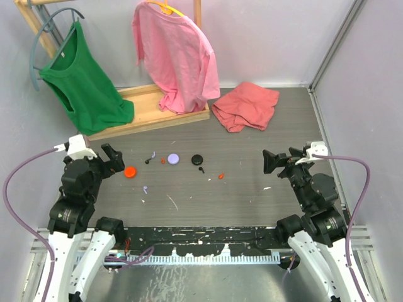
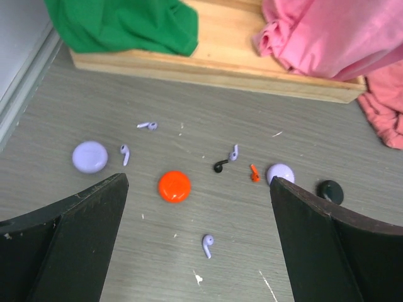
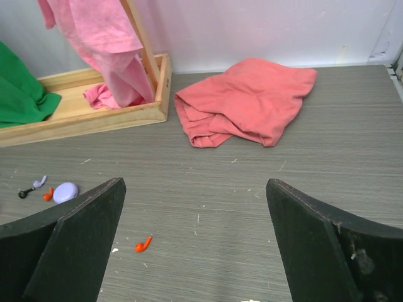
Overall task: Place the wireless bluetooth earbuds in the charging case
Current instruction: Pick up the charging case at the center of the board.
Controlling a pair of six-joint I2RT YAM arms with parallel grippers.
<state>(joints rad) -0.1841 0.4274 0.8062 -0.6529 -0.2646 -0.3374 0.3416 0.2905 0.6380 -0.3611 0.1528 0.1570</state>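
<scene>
Holds left gripper (image 1: 114, 160) and right gripper (image 1: 272, 162) fingers fully spread, empty, poised for a first pick. Finds earbuds (image 2: 124, 154) scattered loose on table (image 1: 239, 201) between arms, among round cases (image 2: 174, 186), none seated.

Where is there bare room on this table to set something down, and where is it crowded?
Bare: from the red-orange earbud to the right gripper, up to the crumpled red shirt; also the strip on the near side of the lavender earbud. Crowded: middle-left, around the orange disc, lavender disc and black disc.
</scene>
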